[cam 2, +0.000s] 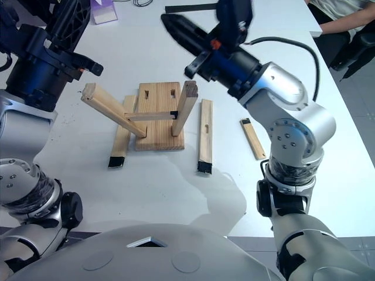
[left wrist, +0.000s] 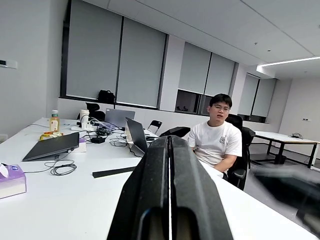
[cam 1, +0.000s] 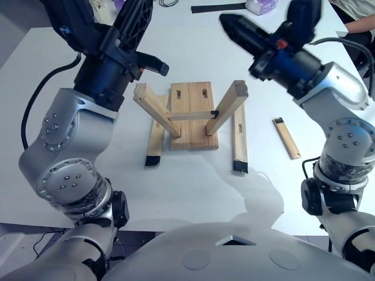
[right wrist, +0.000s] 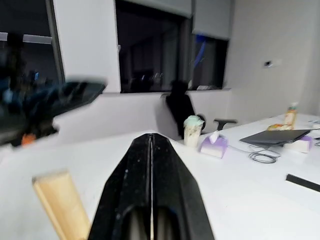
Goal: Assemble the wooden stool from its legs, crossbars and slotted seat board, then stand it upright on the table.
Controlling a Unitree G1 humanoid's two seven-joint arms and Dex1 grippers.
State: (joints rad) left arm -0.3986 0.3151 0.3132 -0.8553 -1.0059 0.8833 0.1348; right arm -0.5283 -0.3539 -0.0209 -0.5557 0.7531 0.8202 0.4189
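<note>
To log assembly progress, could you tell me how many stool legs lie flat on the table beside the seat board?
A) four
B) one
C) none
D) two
D: the left leg lies flat on one side of the seat board, and the right leg lies flat on the other.

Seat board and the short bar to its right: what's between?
One loose leg lying flat, touching neither seat board nor short bar; both eye views show it.
</note>
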